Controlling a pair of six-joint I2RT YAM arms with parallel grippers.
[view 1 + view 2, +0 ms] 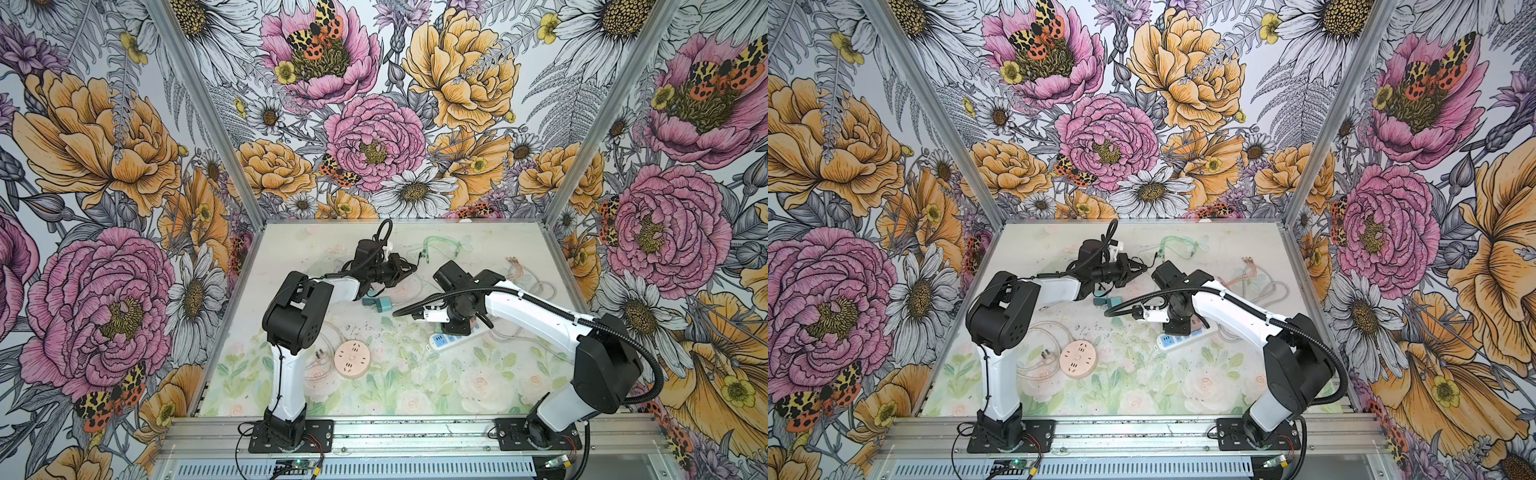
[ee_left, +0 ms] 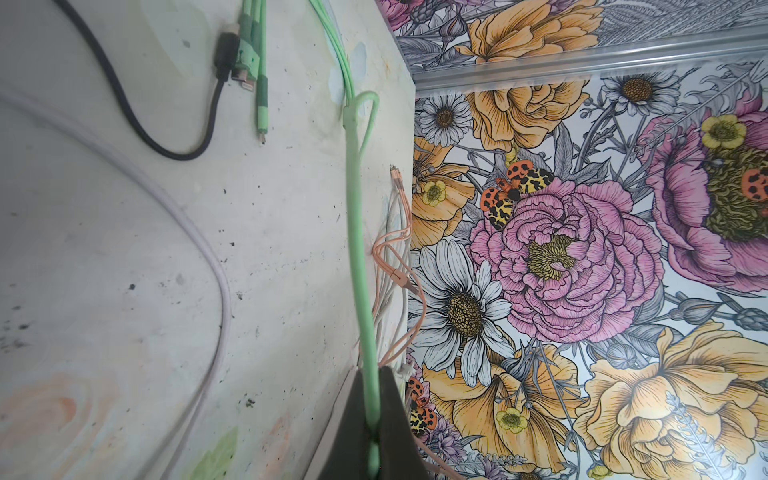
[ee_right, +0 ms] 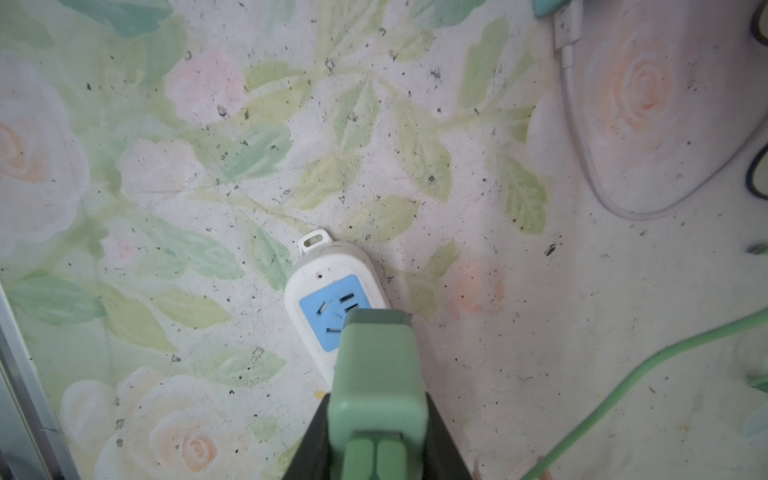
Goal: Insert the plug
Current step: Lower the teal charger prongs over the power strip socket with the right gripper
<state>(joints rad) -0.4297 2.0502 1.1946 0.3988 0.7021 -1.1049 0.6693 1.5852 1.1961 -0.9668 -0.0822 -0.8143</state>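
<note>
Floral tabletop [image 3: 166,166]: right hand [image 3: 376,415] grips green plug [image 3: 378,361] over strip [image 3: 316,286], left hand [image 2: 374,399] pinches green cable [image 2: 357,249].

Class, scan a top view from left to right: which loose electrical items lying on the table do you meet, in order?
round pink socket → white power strip → peach cable bundle

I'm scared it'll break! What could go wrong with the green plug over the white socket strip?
The green plug in the right hand hides its own prongs and part of the blue socket, so they may miss the slots. The white strip seems to lie loose on the table; a push could slide it. The left hand pinches a green cable; a tight pull might tug the plug.
</note>
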